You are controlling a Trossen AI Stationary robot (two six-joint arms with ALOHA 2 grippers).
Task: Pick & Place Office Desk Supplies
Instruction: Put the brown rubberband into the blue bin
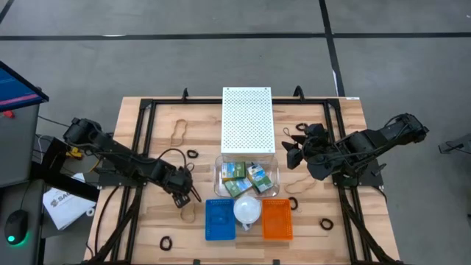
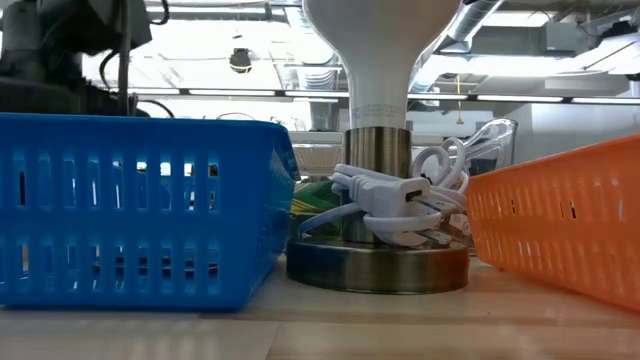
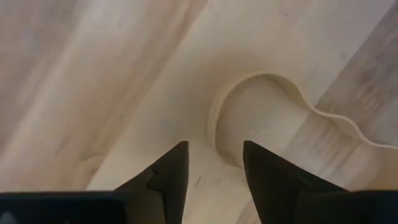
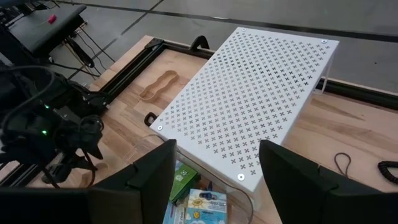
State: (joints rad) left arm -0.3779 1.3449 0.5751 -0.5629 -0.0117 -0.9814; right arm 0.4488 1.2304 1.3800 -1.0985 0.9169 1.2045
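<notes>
L gripper (image 1: pixel 187 197) is lowered to the wood tabletop (image 1: pixel 147 228), just beside the blue basket (image 1: pixel 219 219). In the L wrist view its fingers (image 3: pixel 163 180) are parted over a tan rubber band (image 3: pixel 219 112) lying flat; nothing is gripped yet. The band's curve reaches in between the tips at its near end.

Step judged: pinching up the band. To do it well: tips should be nudged fwd so one finger lands inside the loop, one outside, pressed to the wood, then closed. A thin flat band is likely to slip if tips ride high.

R gripper (image 4: pixel 217 168) is held up, jaws wide apart, empty, near the white perforated shelf (image 1: pixel 247 118).

Other supplies: crayon boxes (image 1: pixel 246 177) already in the clear tray under the shelf; another tan band (image 1: pixel 179 131) at far left of shelf; black loops (image 1: pixel 165 242) scattered, one near front edge, one (image 1: pixel 326 223) R of orange basket (image 1: pixel 277 219).

Surface: pale butcher-block, black frame rails. A lamp (image 2: pixel 378 150) w/ coiled white cable stands betw. the baskets. Room: grey floor, ceiling ducts seen in low view.
</notes>
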